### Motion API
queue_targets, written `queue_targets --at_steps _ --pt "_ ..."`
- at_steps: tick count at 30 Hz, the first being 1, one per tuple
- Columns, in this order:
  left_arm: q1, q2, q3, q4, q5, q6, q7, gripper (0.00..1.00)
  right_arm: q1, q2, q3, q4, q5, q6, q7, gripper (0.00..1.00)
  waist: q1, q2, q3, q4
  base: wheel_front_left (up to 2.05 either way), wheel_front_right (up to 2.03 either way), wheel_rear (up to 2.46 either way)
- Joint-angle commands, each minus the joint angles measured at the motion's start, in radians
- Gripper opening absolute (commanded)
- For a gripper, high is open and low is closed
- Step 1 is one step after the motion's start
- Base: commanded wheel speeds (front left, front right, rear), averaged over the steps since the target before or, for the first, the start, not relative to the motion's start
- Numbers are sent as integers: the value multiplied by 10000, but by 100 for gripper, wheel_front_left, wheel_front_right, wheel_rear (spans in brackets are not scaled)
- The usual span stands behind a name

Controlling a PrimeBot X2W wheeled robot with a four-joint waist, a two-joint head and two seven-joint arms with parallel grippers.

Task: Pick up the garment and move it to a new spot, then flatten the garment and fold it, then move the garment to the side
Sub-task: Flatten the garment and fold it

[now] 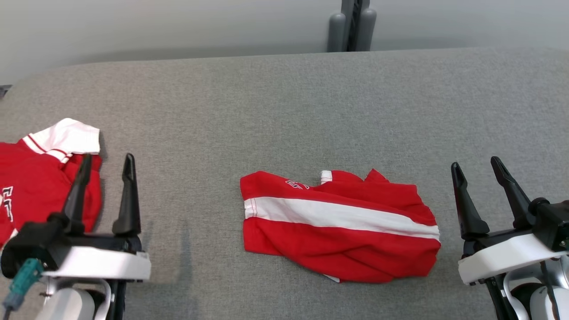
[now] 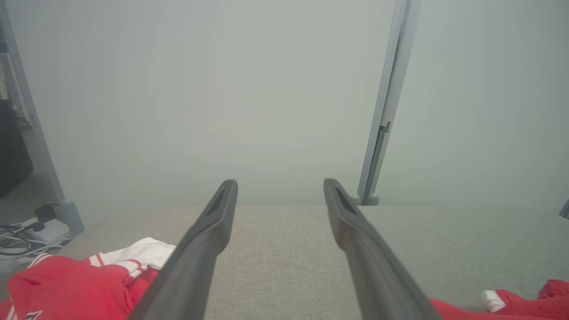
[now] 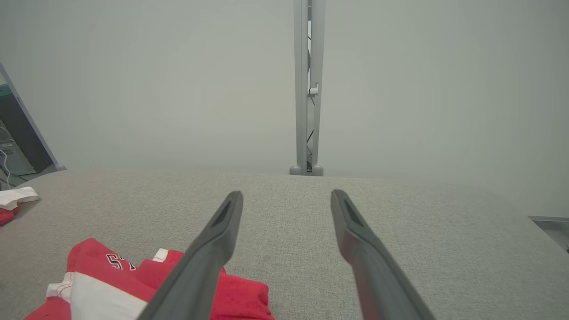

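Garment [image 1: 340,226] lies crumpled on the table [image 1: 284,111] between my left gripper [image 1: 106,160] and right gripper [image 1: 475,162]. Both jaws are spread, empty. A shirt [image 1: 40,182] lies by the left.

Big grey cloth-covered table [image 1: 284,111], flat top. Plain pale grey wall [image 1: 178,22] behind it. Thin grey metal pole [image 1: 352,24] stands upright at table's far edge, near middle. Black and white wires [image 2: 20,242] lie on floor past table's left end.
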Motion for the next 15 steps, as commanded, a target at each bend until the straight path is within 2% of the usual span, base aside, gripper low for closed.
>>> queue_targets --at_steps 1,6,15 --pt "176 46 -16 -146 176 95 -48 100 101 -39 -11 -44 -56 1 64 100 0 0 -128 122 0 0 0" --pt "608 124 -270 -474 499 275 40 100 258 -40 -108 -88 -69 1 198 100 0 0 -231 212 0 0 0" --pt "673 128 -405 -536 398 308 309 100 418 -39 -191 -280 19 1 216 100 0 0 -263 182 0 0 0"
